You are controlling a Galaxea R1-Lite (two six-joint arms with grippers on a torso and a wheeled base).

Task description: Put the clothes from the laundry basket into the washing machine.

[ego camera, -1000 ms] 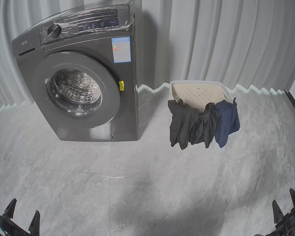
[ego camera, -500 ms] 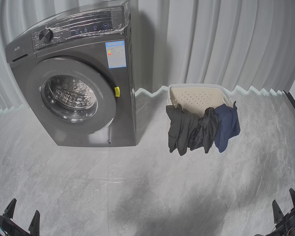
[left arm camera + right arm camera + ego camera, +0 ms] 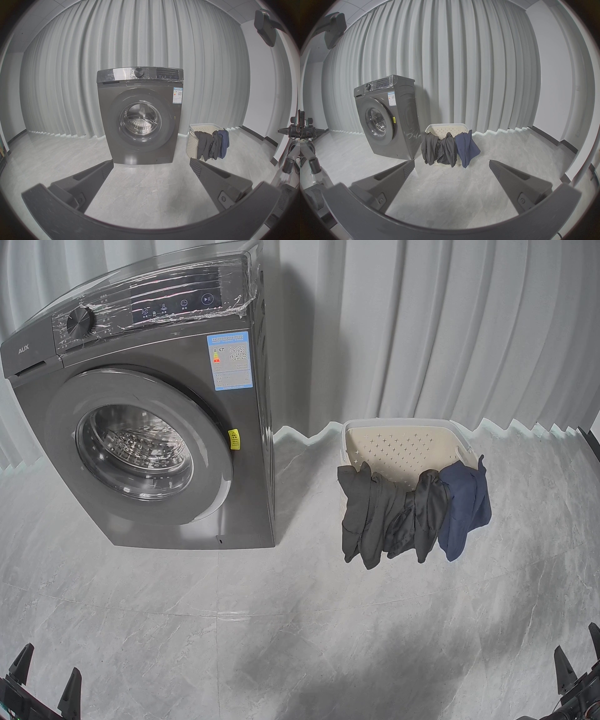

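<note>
So, step: the approach, I judge; nothing is picked up yet.
Clothes [image 3: 400,515]: grey pieces and a navy one, draped over the front rim of the basket [image 3: 405,446].
Basket: on the floor [image 3: 281,615] at the curtain [image 3: 437,321], just right of the washer [image 3: 250,446].
Door [image 3: 134,449]: looks closed.
Left gripper [image 3: 50,660]: spread wide, empty.
Right gripper [image 3: 575,640]: spread wide, empty.
Next: likely open the door, then close in on the basket rim for one garment.

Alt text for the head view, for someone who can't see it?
A grey washing machine, door closed, stands on a tiled floor beside a laundry basket with dark grey and navy clothes draped over its front rim. The left gripper and right gripper, both open, sit at the near corners.
</note>
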